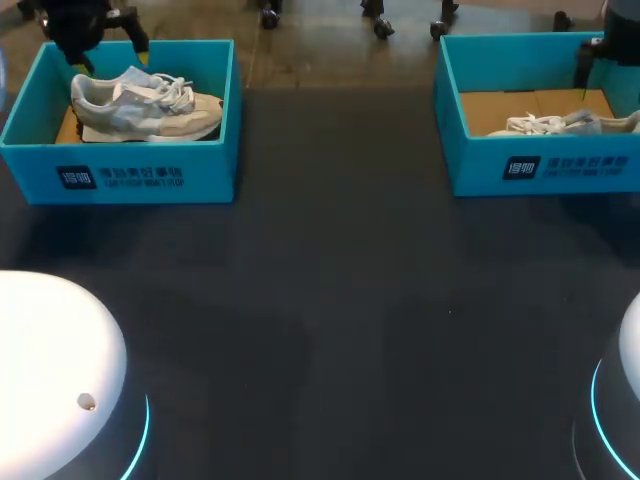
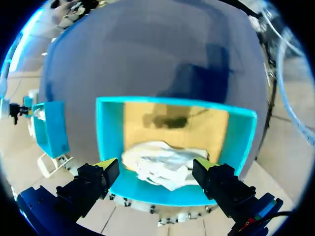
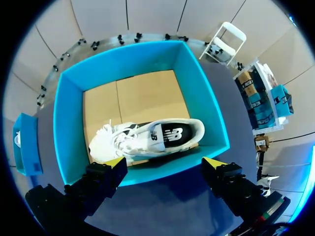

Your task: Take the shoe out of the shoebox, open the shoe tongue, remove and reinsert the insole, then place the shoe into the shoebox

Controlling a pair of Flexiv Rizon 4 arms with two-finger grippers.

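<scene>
Two teal shoeboxes stand at the far corners of the table. The left shoebox (image 1: 140, 170) holds a white and beige shoe (image 1: 145, 105) sitting upright. My left gripper (image 1: 95, 35) hovers over that box's far edge. In the left wrist view the left gripper (image 2: 156, 167) is open above this shoe (image 2: 162, 164), touching nothing. The right shoebox (image 1: 540, 165) holds a white shoe (image 1: 560, 124). My right gripper (image 3: 165, 164) hangs open above the near wall of that box (image 3: 64, 108), clear of the shoe (image 3: 147, 137), whose dark insole faces up.
The dark table mat (image 1: 330, 300) stretches between the boxes and the two white robot bases (image 1: 50, 370) (image 1: 625, 400) at the near corners. Each box has a brown cardboard floor (image 3: 133, 98).
</scene>
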